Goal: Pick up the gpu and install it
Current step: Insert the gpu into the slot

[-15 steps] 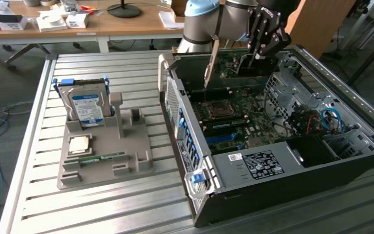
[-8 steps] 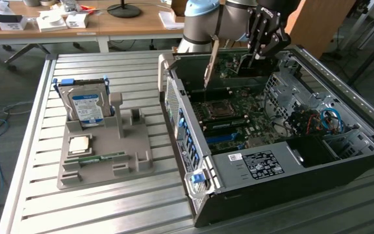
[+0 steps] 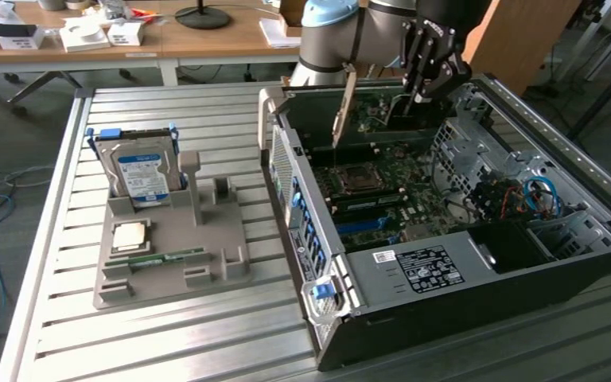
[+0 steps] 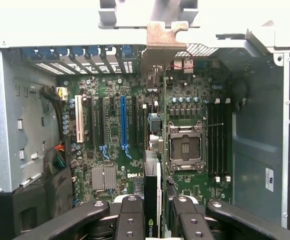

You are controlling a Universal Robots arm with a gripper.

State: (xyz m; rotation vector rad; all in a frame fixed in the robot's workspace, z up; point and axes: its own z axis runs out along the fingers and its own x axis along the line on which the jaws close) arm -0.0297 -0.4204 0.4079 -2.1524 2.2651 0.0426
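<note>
The gripper [image 3: 417, 95] hangs above the open case [image 3: 544, 119], high over the motherboard [image 3: 391, 191]. It is closed partway on the gpu [image 3: 375, 118] and grips the card by its two faces. In the wrist view the black fingers [image 4: 130, 220] press on either side of the thin card [image 4: 151, 200], which runs edge-on away from the gripper [image 4: 157, 220].

The gpu stands upright on its long edge, not flat. Its pale bracket [image 3: 342, 111] is at the end far from the gripper and reaches up past the case's back wall. In the wrist view the bracket [image 4: 165, 37] stands just past the right end of the row of rear slot openings. There the card lines up over the motherboard [image 4: 105, 150] between the blue slot [image 4: 124, 125] and the CPU socket [image 4: 184, 147] — close beside the socket. Its lower edge is not in a slot but hovers above the motherboard.

Toward the exterior view's left, well apart from the case, a grey holder [image 3: 215, 263] rests on the slatted table [image 3: 157, 342]. It carries a hard drive [image 3: 141, 171] standing upright at the back, a CPU chip [image 3: 130, 235] lying flat in front of it, and a memory stick [image 3: 157, 257] just beside the chip — none of them near the gripper.
</note>
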